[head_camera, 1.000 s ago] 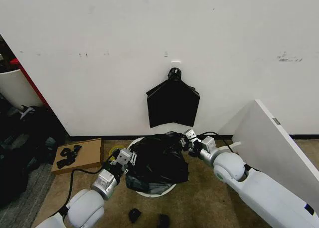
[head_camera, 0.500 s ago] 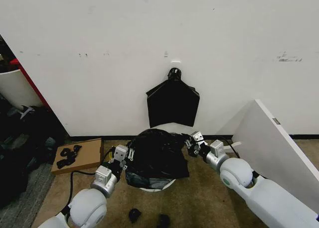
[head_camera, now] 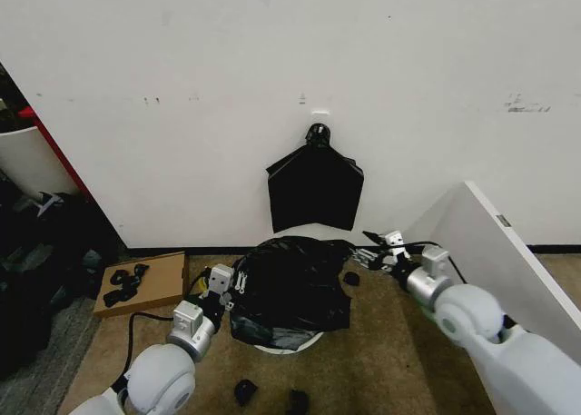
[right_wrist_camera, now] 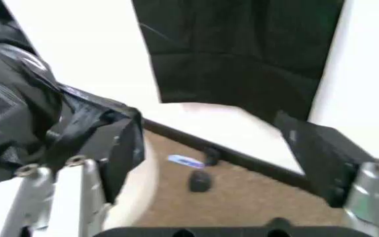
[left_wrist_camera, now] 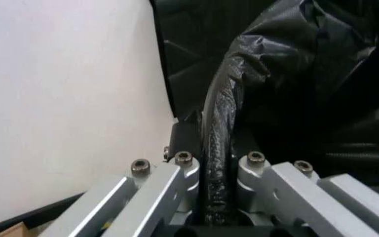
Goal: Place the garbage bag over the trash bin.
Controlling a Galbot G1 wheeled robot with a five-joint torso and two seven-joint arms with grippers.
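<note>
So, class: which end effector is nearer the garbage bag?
Left. The left end effector is clamped on a fold of the garbage bag at its side; the right end effector is open, just clear of the bag's other side.

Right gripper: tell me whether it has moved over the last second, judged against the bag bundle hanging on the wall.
Yes. The right gripper has pulled away from the garbage bag toward the robot's right, now past the hanging bag bundle, jaws open.

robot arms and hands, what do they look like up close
Both arms have glossy white rounded shells that narrow to silver-grey metal wrist cylinders. A black cable runs along each forearm. The left hand has pale aluminium linkage bars joined by dark hex bolts. The right hand has the same silver frame, with flat black pads on its fingers.
</note>
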